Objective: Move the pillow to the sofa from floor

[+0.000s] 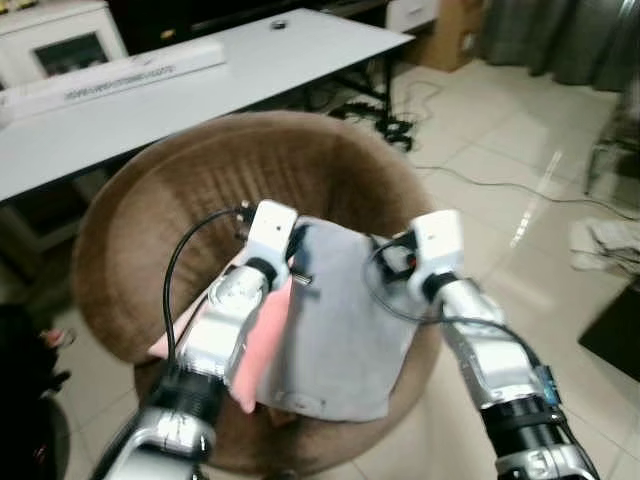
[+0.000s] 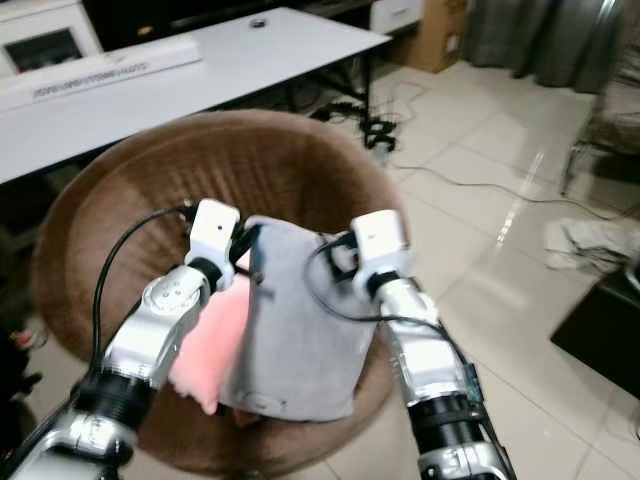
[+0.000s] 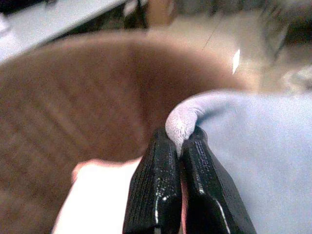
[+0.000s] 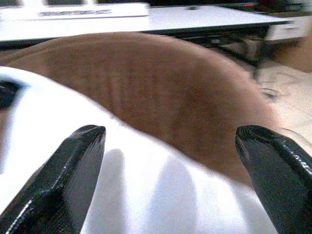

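A grey pillow partly covering a pink one lies over the seat of a round brown sofa chair. My left gripper is shut on the pillow's far left corner, pinching a fold of grey cloth. My right gripper stands open just above the pillow's far right edge, its fingers apart with nothing between them. Both arms reach forward over the chair's front rim.
A long white table stands behind the chair, with a white box on it. Cables trail over the tiled floor to the right. A dark object sits at the far right on the floor.
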Robot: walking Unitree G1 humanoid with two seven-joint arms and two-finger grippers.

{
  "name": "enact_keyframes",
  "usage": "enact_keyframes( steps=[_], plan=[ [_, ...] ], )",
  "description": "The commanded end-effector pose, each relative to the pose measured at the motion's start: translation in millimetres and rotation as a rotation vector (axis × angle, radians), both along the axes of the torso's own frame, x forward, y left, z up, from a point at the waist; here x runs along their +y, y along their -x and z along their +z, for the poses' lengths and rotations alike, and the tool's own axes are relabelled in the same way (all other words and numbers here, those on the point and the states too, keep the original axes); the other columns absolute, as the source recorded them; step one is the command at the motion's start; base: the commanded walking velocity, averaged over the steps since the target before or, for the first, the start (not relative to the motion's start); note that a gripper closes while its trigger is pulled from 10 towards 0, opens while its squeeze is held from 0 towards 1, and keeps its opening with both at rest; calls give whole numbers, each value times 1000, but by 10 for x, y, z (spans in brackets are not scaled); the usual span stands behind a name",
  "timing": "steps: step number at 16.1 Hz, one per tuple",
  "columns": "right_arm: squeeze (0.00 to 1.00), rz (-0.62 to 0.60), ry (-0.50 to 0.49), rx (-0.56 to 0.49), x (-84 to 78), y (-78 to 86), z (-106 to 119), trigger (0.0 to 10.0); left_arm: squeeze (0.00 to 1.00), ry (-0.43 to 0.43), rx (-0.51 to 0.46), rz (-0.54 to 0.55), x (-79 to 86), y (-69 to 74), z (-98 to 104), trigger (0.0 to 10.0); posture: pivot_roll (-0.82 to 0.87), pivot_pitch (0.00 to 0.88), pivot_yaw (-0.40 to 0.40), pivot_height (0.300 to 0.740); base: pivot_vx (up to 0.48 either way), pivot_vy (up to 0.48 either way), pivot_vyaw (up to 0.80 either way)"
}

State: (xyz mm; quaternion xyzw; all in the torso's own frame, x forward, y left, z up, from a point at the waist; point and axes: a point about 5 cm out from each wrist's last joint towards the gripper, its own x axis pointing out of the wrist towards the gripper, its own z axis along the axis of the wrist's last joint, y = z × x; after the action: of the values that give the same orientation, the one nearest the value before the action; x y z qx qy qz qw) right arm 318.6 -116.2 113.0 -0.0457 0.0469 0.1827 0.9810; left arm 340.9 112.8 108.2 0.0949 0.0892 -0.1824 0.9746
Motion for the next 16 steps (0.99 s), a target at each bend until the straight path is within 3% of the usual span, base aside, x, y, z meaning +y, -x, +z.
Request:
enact_keyframes(
  steps=[1,5,7,9,11,12,13,16],
  plan=[
    [0,27,4,6,-8,4,19,10000,0,-44,7,-16,-15,-48,-22,10000,41,0,83,740,0,0,0],
    [0,233,57,42,130,95,-49,10000,0,-122,85,85,90,-209,-173,10000,33,0,61,740,0,0,0],
    [0,333,98,47,263,56,-107,10000,0,-135,101,199,251,-303,-143,10000,11,0,61,740,0,0,0],
    [0,388,171,59,343,15,-166,10000,0,-172,95,266,408,-352,-100,10000,-4,0,51,740,0,0,0],
    [0,372,236,84,324,-11,-218,10000,0,-182,89,298,505,-377,-66,10000,-9,0,42,740,0,0,0],
    [0,331,289,92,289,-49,-246,10000,690,-179,82,314,566,-396,-29,10000,-13,0,39,740,0,0,0],
    [0,311,304,93,275,-70,-256,10000,1000,-182,82,321,594,-403,-17,10000,-14,0,38,740,0,0,0],
    [0,222,320,93,242,-145,-280,10000,1000,-209,82,312,666,-414,10,10000,-18,0,31,740,0,0,0]
  ],
)
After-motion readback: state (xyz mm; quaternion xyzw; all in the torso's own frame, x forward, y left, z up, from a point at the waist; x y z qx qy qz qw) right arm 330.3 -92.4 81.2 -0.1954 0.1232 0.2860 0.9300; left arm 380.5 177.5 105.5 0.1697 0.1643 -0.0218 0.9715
